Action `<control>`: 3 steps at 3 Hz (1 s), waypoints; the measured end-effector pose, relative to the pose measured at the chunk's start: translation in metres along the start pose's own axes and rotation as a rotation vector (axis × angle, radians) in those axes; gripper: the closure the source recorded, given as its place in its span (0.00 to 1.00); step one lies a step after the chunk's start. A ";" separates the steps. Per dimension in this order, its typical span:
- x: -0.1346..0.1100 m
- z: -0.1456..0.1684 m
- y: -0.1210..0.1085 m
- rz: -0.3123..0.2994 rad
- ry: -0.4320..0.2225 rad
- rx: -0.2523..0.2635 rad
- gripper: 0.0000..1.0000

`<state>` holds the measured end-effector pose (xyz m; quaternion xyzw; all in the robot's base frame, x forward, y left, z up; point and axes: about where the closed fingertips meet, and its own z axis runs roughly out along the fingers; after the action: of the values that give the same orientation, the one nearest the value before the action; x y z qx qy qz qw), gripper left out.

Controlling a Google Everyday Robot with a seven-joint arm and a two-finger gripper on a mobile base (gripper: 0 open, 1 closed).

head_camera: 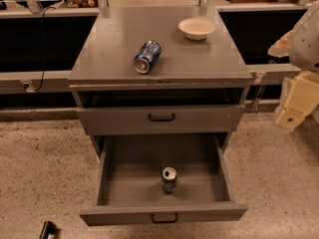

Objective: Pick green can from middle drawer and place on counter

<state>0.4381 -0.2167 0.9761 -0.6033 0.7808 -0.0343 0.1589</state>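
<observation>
The green can [168, 179] stands upright in the open middle drawer [119, 183], near the middle of its front part, with its silver top showing. The drawer is pulled far out, and its black handle [164, 217] is on the shallow front. The counter [114, 39] is the grey cabinet top above. My gripper [293, 106] is at the right edge of the view, off to the right of the cabinet higher than the counter top. It is well away from the can and holds nothing that I can see.
A blue-and-white can [147, 57] lies on its side at the counter's front centre. A white bowl [197, 28] sits at the back right. The taller drawer front [159, 117] above is shut. A small black object [47, 229] lies on the speckled floor at lower left.
</observation>
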 end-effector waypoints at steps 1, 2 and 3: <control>0.000 0.000 0.000 0.000 0.000 0.000 0.00; -0.011 0.030 0.004 -0.001 -0.069 -0.011 0.00; -0.038 0.093 0.045 -0.051 -0.235 -0.091 0.00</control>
<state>0.4315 -0.1549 0.8848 -0.6294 0.7420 0.0681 0.2205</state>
